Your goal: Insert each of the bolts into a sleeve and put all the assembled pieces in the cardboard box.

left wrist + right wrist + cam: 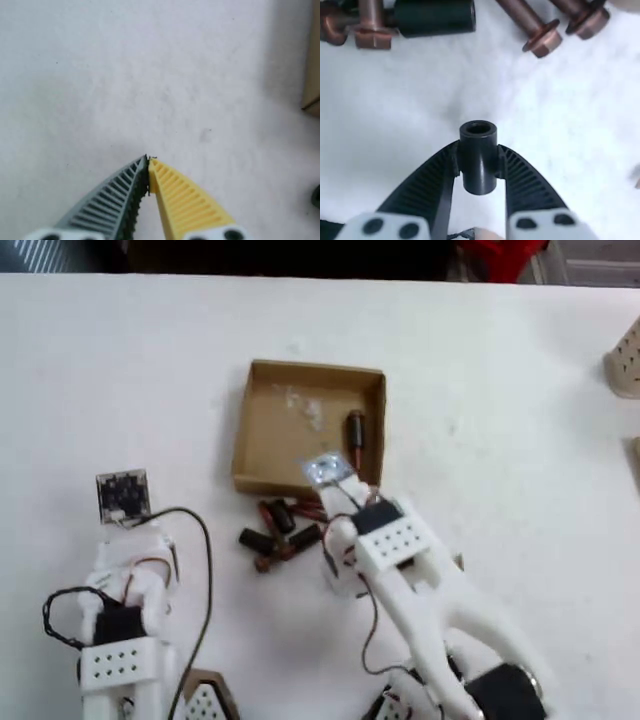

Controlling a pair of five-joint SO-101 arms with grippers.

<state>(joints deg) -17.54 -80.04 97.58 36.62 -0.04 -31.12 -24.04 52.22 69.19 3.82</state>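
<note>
Right gripper (478,167) pinches a black sleeve (478,136), bore exposed, likely to receive one of the loose bolts (280,532) lying beside the cardboard box (244,430) mid-tabletop; left gripper (148,170) hangs pressed together, empty

Bolts (283,533) just before cardboard box (285,435)

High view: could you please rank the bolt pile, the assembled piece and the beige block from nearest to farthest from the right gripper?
1. The bolt pile, beside the right gripper.
2. The assembled piece, inside the cardboard box.
3. The beige block, far off at the table's edge.
</note>
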